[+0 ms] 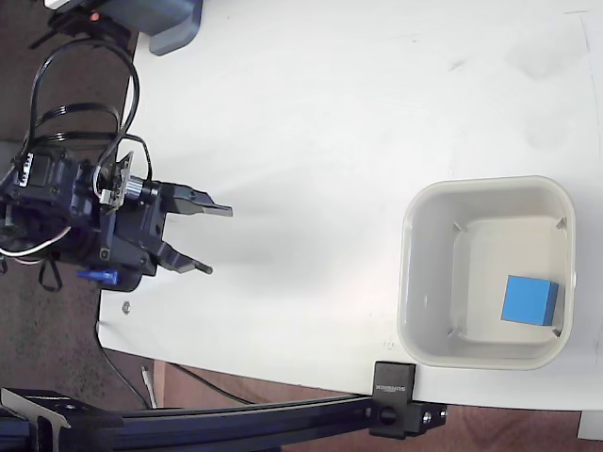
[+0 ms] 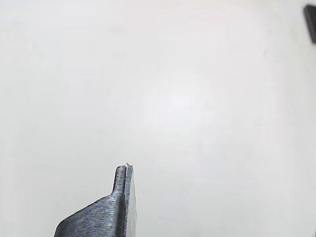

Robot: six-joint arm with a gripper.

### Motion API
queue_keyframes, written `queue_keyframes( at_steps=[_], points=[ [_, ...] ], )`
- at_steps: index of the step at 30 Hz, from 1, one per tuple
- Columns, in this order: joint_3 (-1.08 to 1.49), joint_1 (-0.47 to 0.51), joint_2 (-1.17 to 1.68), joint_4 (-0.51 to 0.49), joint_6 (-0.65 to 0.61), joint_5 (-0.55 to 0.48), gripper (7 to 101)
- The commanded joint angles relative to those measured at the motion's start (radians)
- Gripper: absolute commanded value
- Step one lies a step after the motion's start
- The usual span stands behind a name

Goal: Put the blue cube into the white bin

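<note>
In the fixed view the blue cube (image 1: 528, 299) lies on the floor of the white bin (image 1: 406, 282), near its right wall. The bin stands at the table's right side. My gripper (image 1: 211, 240) is far to the left, near the table's left edge. It is open, its two dark fingers are spread and point right toward the bin, and nothing is between them. The wrist view holds only one finger (image 2: 121, 202) over bare white table; neither the cube nor the bin appears there.
A grey-blue box (image 1: 171, 23) sits at the table's top left corner. A black clamp (image 1: 396, 399) and a dark bar (image 1: 236, 419) run along the front edge. Black cables (image 1: 80, 113) loop above the arm. A dark object (image 2: 311, 22) shows at the wrist view's top right.
</note>
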Motion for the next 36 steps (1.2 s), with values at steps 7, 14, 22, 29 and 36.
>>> queue_keyframes(
  at_steps=[7,14,22,29,36],
  points=[
    [0.187,-0.055,0.319,0.031,0.041,0.011,100.3],
    [0.186,0.072,0.319,0.037,0.005,-0.146,100.3],
    [0.186,0.006,0.319,0.034,0.021,-0.058,100.3],
    [0.187,-0.057,0.319,0.035,0.044,0.017,100.3],
    [0.187,-0.055,0.319,0.035,0.046,0.017,100.3]
  ],
)
